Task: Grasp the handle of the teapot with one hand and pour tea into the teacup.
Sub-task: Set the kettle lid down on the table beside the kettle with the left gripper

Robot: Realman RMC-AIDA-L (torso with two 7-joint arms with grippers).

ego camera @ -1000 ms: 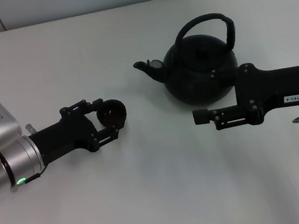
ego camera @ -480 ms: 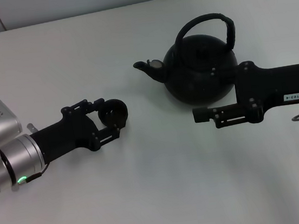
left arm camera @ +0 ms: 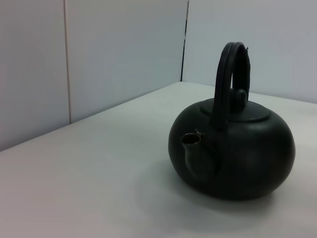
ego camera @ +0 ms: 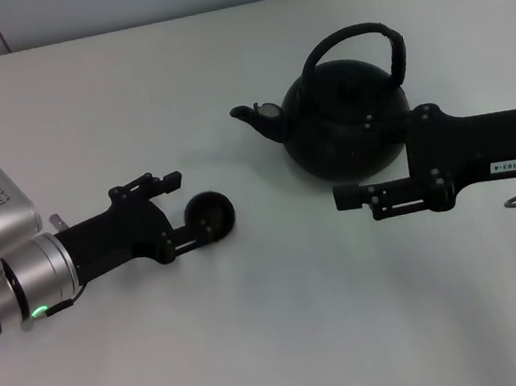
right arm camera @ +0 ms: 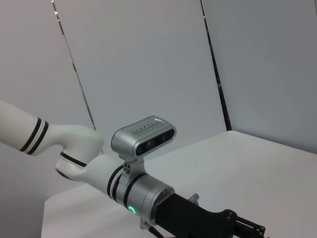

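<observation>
The glossy black teapot [ego camera: 349, 130] stands at the far right of the table, spout [ego camera: 253, 116] pointing left, and fills the left wrist view [left arm camera: 237, 148]. Its arched handle [ego camera: 380, 35] [left arm camera: 229, 74] is free. The small dark teacup [ego camera: 212, 215] sits on the table against the lower fingertip of my left gripper [ego camera: 189, 204], which is open, its upper finger apart from the cup. My right gripper [ego camera: 336, 174], the one with the white label [ego camera: 502, 167], is held up in front of the teapot's body, open and holding nothing, its upper finger lost against the black pot.
White table [ego camera: 283, 322] with bare room in front and between the arms. A tiled wall [ego camera: 140, 0] runs along the back edge. The right wrist view shows my left arm and its silver camera head [right arm camera: 143, 136].
My left gripper has opened. The teacup, held between its fingers before, now sits lower and farther right by the lower fingertip. The right arm and teapot have not moved.
</observation>
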